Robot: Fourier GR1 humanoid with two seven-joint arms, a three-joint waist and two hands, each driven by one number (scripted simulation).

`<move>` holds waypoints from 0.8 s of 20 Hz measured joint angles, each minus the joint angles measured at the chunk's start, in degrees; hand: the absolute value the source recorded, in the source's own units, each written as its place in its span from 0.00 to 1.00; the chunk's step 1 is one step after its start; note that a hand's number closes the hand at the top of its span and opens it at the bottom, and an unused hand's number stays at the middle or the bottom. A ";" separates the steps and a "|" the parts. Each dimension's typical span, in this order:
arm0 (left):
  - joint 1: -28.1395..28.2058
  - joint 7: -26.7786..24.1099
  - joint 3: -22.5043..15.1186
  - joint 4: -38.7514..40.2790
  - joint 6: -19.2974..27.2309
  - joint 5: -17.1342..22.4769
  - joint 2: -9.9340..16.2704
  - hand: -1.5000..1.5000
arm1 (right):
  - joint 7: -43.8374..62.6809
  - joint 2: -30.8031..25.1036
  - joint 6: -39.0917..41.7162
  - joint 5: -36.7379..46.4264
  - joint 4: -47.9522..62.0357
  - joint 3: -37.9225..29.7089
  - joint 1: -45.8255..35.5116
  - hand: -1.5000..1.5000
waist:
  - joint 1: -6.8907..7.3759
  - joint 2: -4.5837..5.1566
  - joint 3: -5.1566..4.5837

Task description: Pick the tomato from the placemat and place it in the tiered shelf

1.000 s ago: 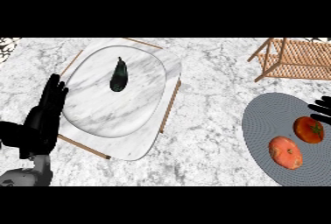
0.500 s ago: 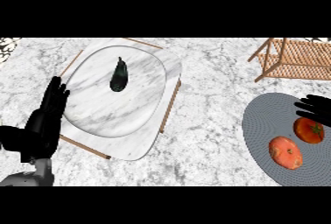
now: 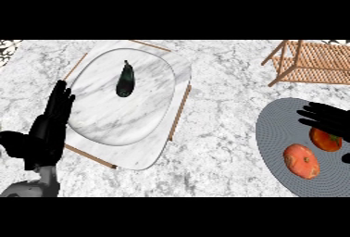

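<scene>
Marble desk (image 3: 226,92): right robot hand (image 3: 327,118), fingers spread, apparently touches the tomato (image 3: 325,139) on the placemat (image 3: 277,134); grasping and shelving remain.

Marble counter (image 3: 226,83). Toward its left edge, a wood-edged marble board (image 3: 179,99) bearing a white oval plate (image 3: 109,125); dark eggplant (image 3: 125,79), or so it appears, on plate's upper part
</scene>
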 measured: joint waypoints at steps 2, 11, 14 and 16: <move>0.05 0.09 0.30 -0.13 -0.46 -0.09 -0.21 0.50 | -0.17 0.46 -0.42 0.82 1.15 0.08 -0.46 0.00 | -0.01 0.00 0.00; -1.10 2.09 1.14 -0.98 -0.90 -1.21 -0.81 0.50 | -0.18 2.36 -4.02 6.60 6.00 1.88 -3.35 1.00 | 0.00 -0.17 -0.45; -1.15 1.74 1.55 -0.68 -1.12 -1.13 -1.00 0.50 | -0.51 3.06 -6.31 6.52 5.39 1.62 -3.21 1.00 | -0.15 -0.23 -0.58; -0.41 2.58 1.32 -2.23 -1.68 -1.00 -0.66 0.50 | -1.01 3.45 -7.78 5.97 5.98 1.10 -3.45 1.00 | 0.07 -0.25 -0.66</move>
